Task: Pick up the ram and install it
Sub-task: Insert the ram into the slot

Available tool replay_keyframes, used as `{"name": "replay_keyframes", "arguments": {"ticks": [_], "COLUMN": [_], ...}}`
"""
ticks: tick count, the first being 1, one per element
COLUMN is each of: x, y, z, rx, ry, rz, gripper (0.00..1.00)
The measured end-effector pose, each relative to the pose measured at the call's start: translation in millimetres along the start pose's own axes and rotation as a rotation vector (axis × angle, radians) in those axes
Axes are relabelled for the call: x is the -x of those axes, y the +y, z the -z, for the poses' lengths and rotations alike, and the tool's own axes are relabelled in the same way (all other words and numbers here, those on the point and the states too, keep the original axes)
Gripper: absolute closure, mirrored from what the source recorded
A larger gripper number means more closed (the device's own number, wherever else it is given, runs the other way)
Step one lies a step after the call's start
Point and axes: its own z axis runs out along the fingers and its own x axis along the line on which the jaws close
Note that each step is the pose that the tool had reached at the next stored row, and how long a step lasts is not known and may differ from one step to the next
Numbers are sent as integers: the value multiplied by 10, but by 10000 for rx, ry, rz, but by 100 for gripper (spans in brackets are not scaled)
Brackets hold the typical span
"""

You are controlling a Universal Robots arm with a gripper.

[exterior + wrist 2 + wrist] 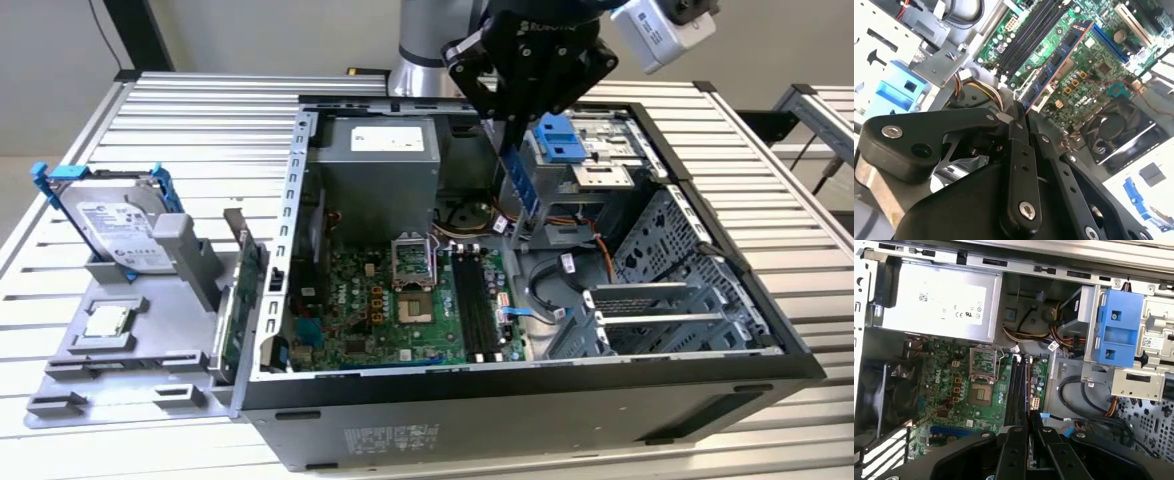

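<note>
**Ram held over the open case: where it could go wrong**

The ram (522, 175) hangs in the air above the open computer case (534, 385), its upper end pinched between the closed fingers of the gripper (511, 118). In the second wrist view the stick reaches out from the fingertips toward the motherboard (1089, 75), well clear of it. Its long axis seems to us to point down at the board, not to lie along a slot.

Our first worry is the grip. Only one short end is clamped, so any knock on the free end could swing or twist the stick between the pads.

The memory slots (474, 300) lie below and nearer the exterior camera. In the first wrist view the stick's edge looks lined up with them, but we cannot tell how its notch faces or whether the slot latches stand open. A tilted or reversed stick pressed down could jam, or bend its contacts.

Around the slots, the open processor socket (414, 285) sits just beside them. Loose cables (547, 290) and the drive cage with its blue bracket (561, 140) crowd the other side, so a drift either way risks a scrape or a snag.
</note>
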Motion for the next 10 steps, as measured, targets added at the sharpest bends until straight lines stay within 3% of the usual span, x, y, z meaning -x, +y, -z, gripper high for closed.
{"name": "replay_keyframes", "arguments": {"ticks": [6,10], "x": [-1,-1], "y": [-1,-2], "z": [-34,-36], "rx": [-43,-50], "ry": [-7,-7], "rz": [-789,-876], "gripper": [100,100]}}
